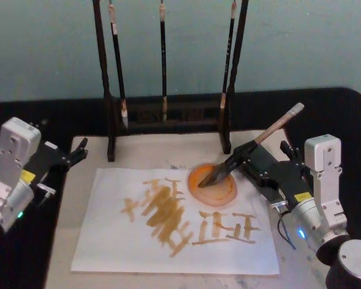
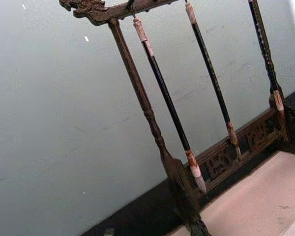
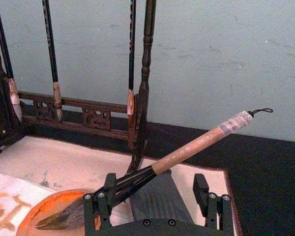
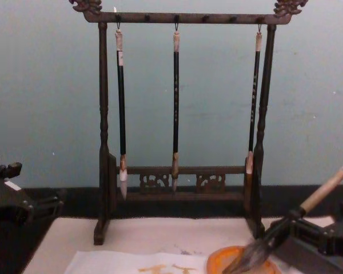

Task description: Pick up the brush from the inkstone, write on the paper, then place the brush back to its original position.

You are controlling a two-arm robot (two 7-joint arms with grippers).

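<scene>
On the right of the paper (image 1: 174,226), the brush (image 1: 253,146) rests bristles-down in the orange inkstone (image 1: 212,185), with the right gripper (image 1: 248,158) around its shaft, jaws released. Just beyond stands the brush rack (image 1: 168,114) with three slim brushes (image 1: 163,60). The left gripper (image 1: 78,150) hovers far left; its jaws are open.

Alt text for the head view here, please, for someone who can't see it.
The right gripper is open around the brush, whose bristles rest in the orange inkstone at the paper's edge. The left gripper idles at left; three slim brushes hang on a rack behind.

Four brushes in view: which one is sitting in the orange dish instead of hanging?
The big brush with the tan handle and bushy dark head, leaning by the right end effector; the three slim black ones hang upright from the rack.
</scene>
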